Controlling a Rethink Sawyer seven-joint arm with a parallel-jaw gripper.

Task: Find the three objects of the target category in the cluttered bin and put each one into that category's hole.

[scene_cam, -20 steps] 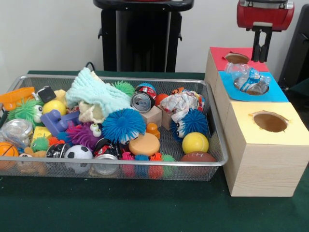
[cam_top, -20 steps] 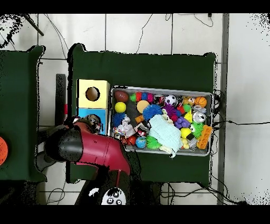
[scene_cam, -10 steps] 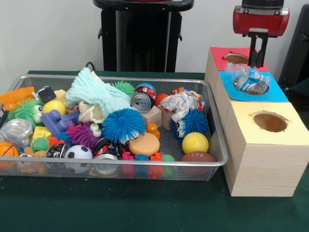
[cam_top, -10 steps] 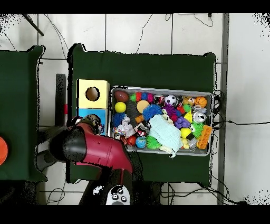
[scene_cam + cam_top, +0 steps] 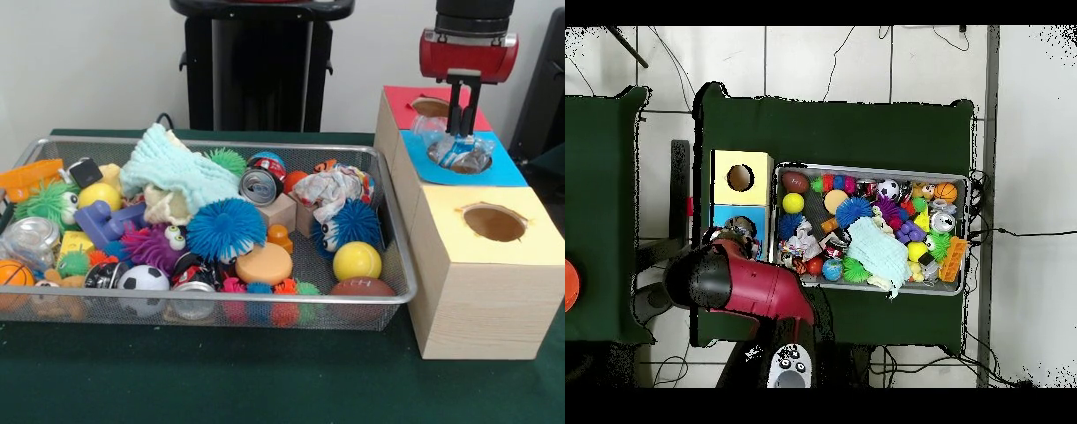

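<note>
A: Where is the gripper [image 5: 461, 124]?
B: Above the blue hole [image 5: 463, 159], its thin black fingers [image 5: 455, 108] hanging from a glossy red housing. They stand narrow, tips down by a crumpled clear bottle [image 5: 450, 146].
A: Is it gripping the bottle?
B: I cannot tell. The fingertips reach the bottle's top, but whether they pinch it is not clear.
A: And the bottle itself?
B: Crinkled transparent plastic with a blue label, lodged in the round hole and sticking out of it, tilted toward the red panel [image 5: 410, 102].
A: What carries the holes?
B: A long pale wooden box [image 5: 472, 305], its top covered in red, blue and yellow panels, each with a round hole. The yellow hole [image 5: 493, 223] is nearest the camera.
A: The bin?
B: A silver wire-mesh bin [image 5: 291, 311] just beside the box on the green felt desk [image 5: 221, 380]. Inside: a spiky blue ball [image 5: 225, 229], a smooth yellow ball [image 5: 357, 261], a knitted mint cloth [image 5: 177, 172], a metal can [image 5: 261, 186], a crumpled wrapper [image 5: 331, 190], a small brown football [image 5: 362, 287], a wooden block [image 5: 281, 212].
A: Overhead?
B: The red arm [image 5: 750, 285] covers the box's near end.
</note>
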